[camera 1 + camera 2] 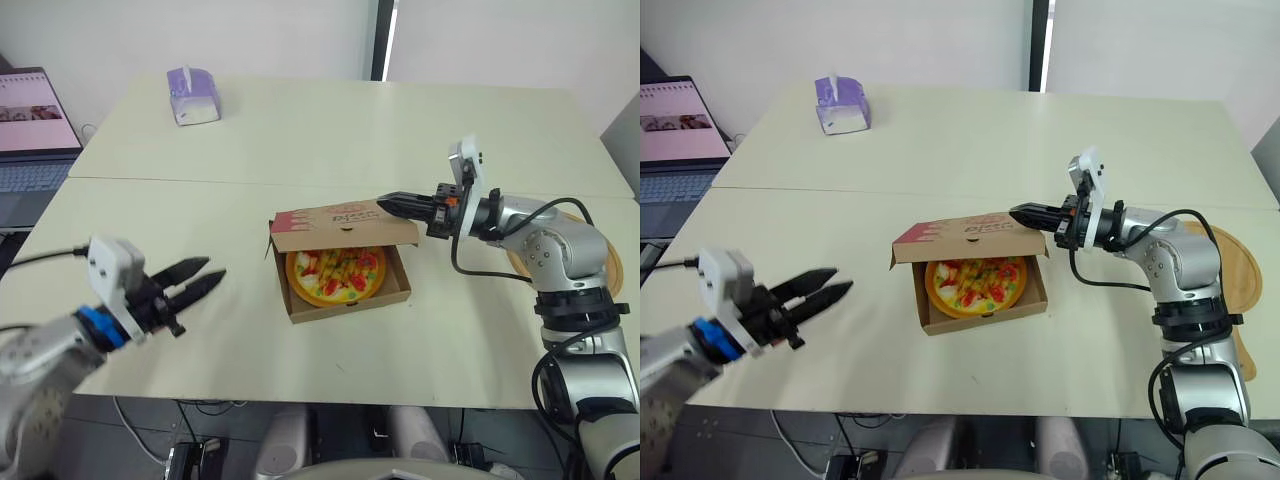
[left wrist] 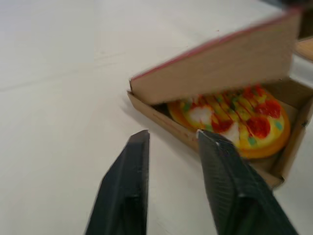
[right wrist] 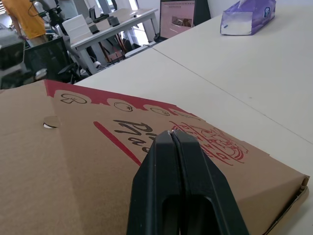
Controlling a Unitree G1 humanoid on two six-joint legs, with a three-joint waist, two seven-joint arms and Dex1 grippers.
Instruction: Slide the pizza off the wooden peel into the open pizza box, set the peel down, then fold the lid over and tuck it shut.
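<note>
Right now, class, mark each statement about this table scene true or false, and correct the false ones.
1. The pizza lies inside the pizza box. True.
2. The lid is tucked fully shut. False: it is only partly lowered, and the pizza shows beneath it.
3. The left gripper is shut on the peel. False: it is open and empty, and the wooden peel lies on the table by the right arm.
4. The right gripper is shut. True.
5. The tissue box touches the pizza box. False: it stands far off, near the table's far left corner.
</note>
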